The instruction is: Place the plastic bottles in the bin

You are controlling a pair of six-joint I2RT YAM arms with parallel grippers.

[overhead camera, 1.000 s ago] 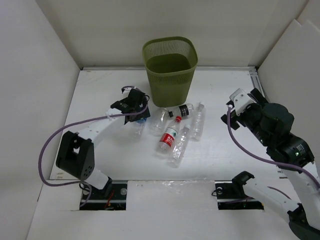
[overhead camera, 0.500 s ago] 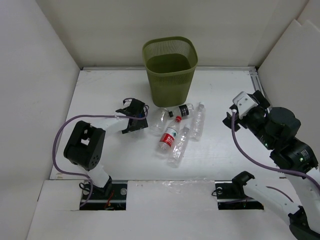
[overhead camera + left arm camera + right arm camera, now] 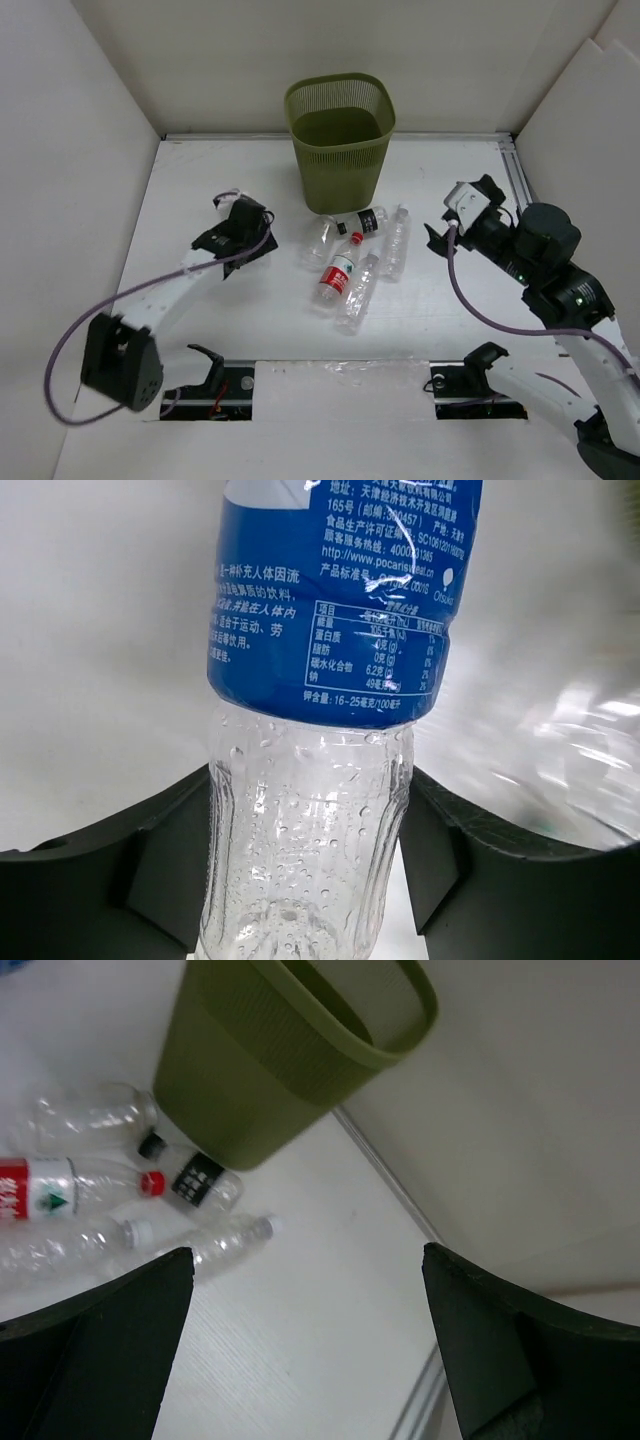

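Observation:
In the left wrist view a clear plastic bottle with a blue label [image 3: 330, 610] stands lengthwise between my left gripper's [image 3: 310, 860] dark fingers, which press on both of its sides. From above, the left gripper [image 3: 238, 228] is left of the bottle pile and hides that bottle. The olive-green mesh bin [image 3: 340, 140] stands upright at the back centre. In front of it lie several bottles: an unlabelled one [image 3: 318, 242], a black-labelled one [image 3: 366, 222], a red-white one [image 3: 338, 276] and two clear ones [image 3: 396, 246] [image 3: 358, 296]. My right gripper [image 3: 310, 1310] hangs open and empty to their right.
White walls close in the table on the left, back and right. A metal rail [image 3: 516, 175] runs along the table's right edge. The right wrist view shows the bin [image 3: 290, 1050] and the pile [image 3: 195, 1178] ahead to the left.
My left gripper has closed on the blue-labelled bottle and moved left, away from the pile and the bin. The right gripper shifted slightly left and stays open.

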